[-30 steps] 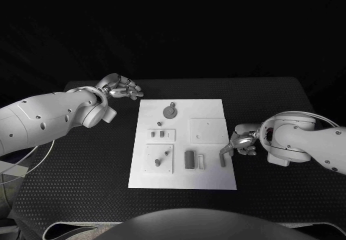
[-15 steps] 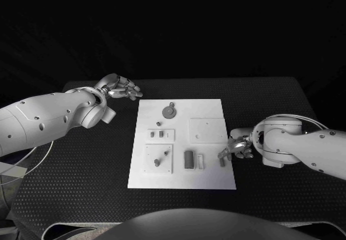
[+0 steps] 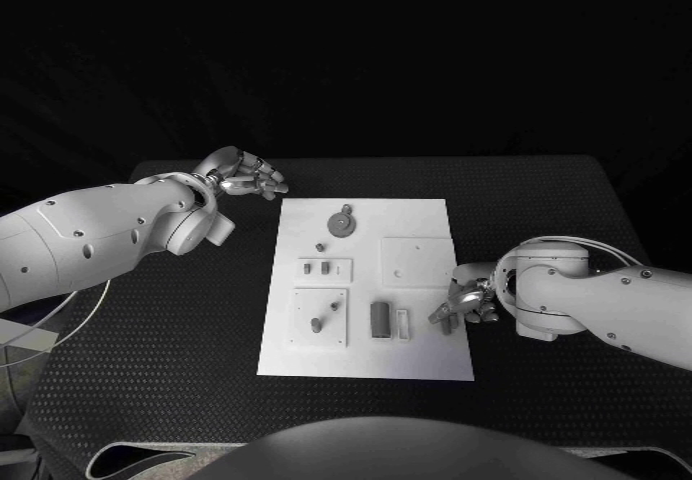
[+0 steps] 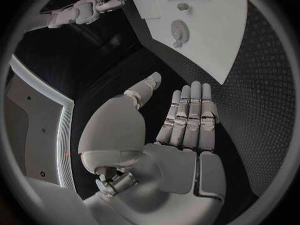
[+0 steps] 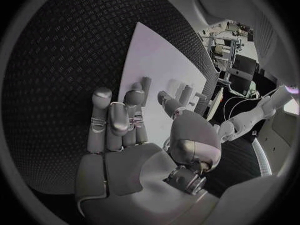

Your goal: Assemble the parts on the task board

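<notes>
— Where's your right silver many-fingered hand (image 3: 464, 303)?

— At the right edge of the flat white task board (image 3: 366, 288), fingers (image 5: 134, 110) reaching down to a small dark part lying flat. Whether they pinch it, you cannot tell.

— And the left silver hand (image 3: 248, 176)?

— Over the black table (image 3: 173, 330) beyond the board's far left corner, fingers (image 4: 190, 112) straight, side by side, holding nothing.

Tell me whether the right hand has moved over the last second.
Yes. The right hand has slid in toward the task board, now reaching over its right edge by the small grey part lying there.
</notes>
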### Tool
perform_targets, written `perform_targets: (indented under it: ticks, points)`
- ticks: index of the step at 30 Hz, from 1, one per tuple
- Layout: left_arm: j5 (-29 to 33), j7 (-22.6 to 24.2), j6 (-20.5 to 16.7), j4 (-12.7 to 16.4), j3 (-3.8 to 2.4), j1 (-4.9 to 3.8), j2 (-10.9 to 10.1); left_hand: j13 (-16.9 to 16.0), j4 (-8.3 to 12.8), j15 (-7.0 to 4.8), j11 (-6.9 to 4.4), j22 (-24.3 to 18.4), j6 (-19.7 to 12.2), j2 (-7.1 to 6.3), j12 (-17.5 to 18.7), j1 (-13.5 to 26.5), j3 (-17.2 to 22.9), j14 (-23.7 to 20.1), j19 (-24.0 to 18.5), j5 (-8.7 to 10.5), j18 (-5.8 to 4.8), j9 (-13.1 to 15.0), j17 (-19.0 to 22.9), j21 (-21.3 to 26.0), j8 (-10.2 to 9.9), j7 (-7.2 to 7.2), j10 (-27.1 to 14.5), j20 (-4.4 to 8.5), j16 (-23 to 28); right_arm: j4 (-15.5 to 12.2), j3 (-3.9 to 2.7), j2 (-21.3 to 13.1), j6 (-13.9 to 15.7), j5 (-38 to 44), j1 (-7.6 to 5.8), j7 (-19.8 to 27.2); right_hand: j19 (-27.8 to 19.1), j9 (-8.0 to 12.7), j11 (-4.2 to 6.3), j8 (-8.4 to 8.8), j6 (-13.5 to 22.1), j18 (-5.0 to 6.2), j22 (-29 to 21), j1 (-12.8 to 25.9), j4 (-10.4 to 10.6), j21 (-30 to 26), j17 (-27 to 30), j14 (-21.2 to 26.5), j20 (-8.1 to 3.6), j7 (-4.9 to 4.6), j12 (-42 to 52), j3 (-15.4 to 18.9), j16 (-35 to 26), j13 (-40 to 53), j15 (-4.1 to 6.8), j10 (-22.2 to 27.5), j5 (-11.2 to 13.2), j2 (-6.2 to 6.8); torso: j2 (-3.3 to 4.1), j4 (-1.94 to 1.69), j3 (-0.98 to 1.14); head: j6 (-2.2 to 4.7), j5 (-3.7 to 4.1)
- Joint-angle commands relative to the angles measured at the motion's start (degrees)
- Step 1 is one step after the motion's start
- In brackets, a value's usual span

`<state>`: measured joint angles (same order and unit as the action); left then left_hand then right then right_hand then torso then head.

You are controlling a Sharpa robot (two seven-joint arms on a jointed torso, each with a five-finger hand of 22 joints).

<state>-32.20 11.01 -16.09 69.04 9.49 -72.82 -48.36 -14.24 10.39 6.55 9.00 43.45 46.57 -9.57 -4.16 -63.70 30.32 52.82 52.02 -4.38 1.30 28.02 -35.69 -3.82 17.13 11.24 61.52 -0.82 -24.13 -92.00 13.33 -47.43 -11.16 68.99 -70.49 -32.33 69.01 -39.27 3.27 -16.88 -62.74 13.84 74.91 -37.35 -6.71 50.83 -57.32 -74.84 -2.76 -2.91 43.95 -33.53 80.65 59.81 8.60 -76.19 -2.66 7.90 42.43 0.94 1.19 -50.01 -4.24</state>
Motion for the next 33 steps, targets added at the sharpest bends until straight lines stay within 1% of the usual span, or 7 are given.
perform_targets:
  ticks: [1, 6, 10, 16, 20, 25, 33]
  points:
    - [0.3, 0.4, 0.6, 0.2, -0.03, -0.06, 0.0, 0.1, -0.3, 0.25, 0.09, -0.1, -0.3, 0.17, 0.2, 0.6, 0.0, 0.3, -0.3, 0.07, -0.35, -0.1, -0.1, -0.1, 0.3, -0.02, -0.4, -0.28, 0.3, 0.6, 0.29, 0.4, -1.5, 1.4, 0.61, 0.1, 0.0, 0.1, 0.03, 0.42, 0.0, 1.16, 1.2, 0.3, 0.0, 0.4, -0.1, -0.3, -0.28, -0.14, 0.2, 0.1, 0.4, -0.1, 0.23, -0.5, -0.1, -0.28, 0.0, 0.01, -0.01, 0.01, -0.02]
    - [0.3, 0.4, 0.6, 0.2, -0.03, -0.06, -0.1, 0.1, -0.4, 0.25, 0.08, -0.1, -0.3, 0.17, 0.2, 0.6, 0.0, 0.3, -0.3, 0.07, -0.34, -0.1, -0.1, -0.1, 0.3, -0.02, -0.4, -0.27, 0.3, 0.9, 0.3, 0.7, -2.1, 2.5, 0.77, -0.1, -0.1, 0.1, 0.05, 0.48, 0.0, 1.16, 1.2, 0.2, -0.3, 0.5, -0.2, -0.3, -0.32, -0.13, 0.2, 0.0, 0.4, -0.1, 0.26, -0.5, -0.1, -0.59, -0.01, 0.09, 0.04, 0.01, -0.03]
    - [0.3, 0.4, 0.6, 0.2, -0.03, -0.06, -0.1, 0.1, -0.4, 0.25, 0.08, -0.1, -0.3, 0.19, 0.2, 0.6, 0.0, 0.3, -0.3, 0.07, -0.34, -0.1, -0.1, -0.1, 0.3, -0.03, -0.4, -0.27, 0.3, 1.3, 0.32, 1.5, -2.3, 4.3, 1.04, -0.3, -0.1, 0.2, 0.04, 0.59, -0.1, 1.16, 1.2, -0.2, -1.1, 0.6, -0.1, -0.1, -0.38, -0.14, 0.2, -0.1, 0.5, -0.1, 0.29, -0.5, -0.2, -2.0, 0.01, 0.09, 0.07, 0.01, 0.01]
    - [0.3, 0.4, 0.7, 0.3, -0.03, -0.06, -0.2, 0.1, -0.4, 0.24, 0.08, -0.1, -0.3, 0.2, 0.2, 0.6, 0.0, 0.3, -0.3, 0.07, -0.34, -0.1, -0.1, -0.1, 0.3, -0.03, -0.4, -0.27, 0.3, 2.4, 0.53, 2.9, -2.5, 7.7, 2.07, -0.5, -0.4, 0.2, -0.06, 0.84, -0.2, 1.16, 1.1, -3.0, -7.1, 1.1, -0.2, 0.0, -0.16, -0.25, 0.3, 0.2, 0.5, -0.1, 0.15, -0.5, -0.1, -6.17, 0.0, 0.08, 0.06, 0.01, 0.08]
    - [0.3, 0.4, 0.7, 0.3, -0.03, -0.06, -0.3, 0.1, -0.4, 0.24, 0.08, -0.1, -0.3, 0.21, 0.2, 0.6, 0.0, 0.3, -0.3, 0.07, -0.34, -0.1, -0.1, -0.1, 0.3, -0.03, -0.4, -0.26, 0.3, 3.0, 0.7, 3.4, -2.8, 9.8, 2.62, -0.6, -0.4, 0.2, -0.06, 0.93, -0.3, 1.16, 1.1, -4.2, -9.1, 1.2, -0.2, -0.1, -0.13, -0.23, 0.3, -0.1, 0.5, -0.1, 0.13, -0.6, -0.1, -7.5, 0.01, 0.08, 0.08, 0.01, -0.02]
    - [0.3, 0.4, 0.7, 0.4, -0.03, -0.06, -0.4, 0.1, -0.5, 0.24, 0.08, -0.1, -0.3, 0.23, 0.2, 0.5, 0.0, 0.4, -0.3, 0.07, -0.33, -0.1, -0.2, -0.1, 0.3, -0.04, -0.4, -0.26, 0.4, 3.1, 0.84, 3.4, -3.2, 10.9, 2.95, -0.8, -0.4, 0.2, -0.08, 1.05, -0.4, 1.16, 1.1, -7.0, -10.1, 1.4, -0.2, -0.1, -0.12, -0.25, 0.3, -0.4, 0.6, -0.1, 0.09, -0.6, -0.1, -7.72, -0.01, 0.05, 0.05, 0.01, -0.03]
    - [0.3, 0.3, 0.6, 0.5, -0.03, -0.07, -0.5, 0.1, -0.5, 0.23, 0.07, -0.1, -0.3, 0.22, 0.2, 0.5, 0.0, 0.4, -0.2, 0.07, -0.33, -0.1, -0.2, -0.1, 0.3, -0.04, -0.4, -0.25, 0.4, 2.5, 0.87, 3.3, -2.7, 12.8, 2.96, -1.0, -0.7, 0.2, -0.22, 1.31, -0.2, 1.16, 1.0, -9.6, -10.1, 1.4, 0.4, 0.3, 0.05, -0.38, 0.3, 0.4, 0.3, -0.2, 0.0, -0.5, -0.1, -6.39, -0.02, 0.1, 0.05, 0.01, -0.04]
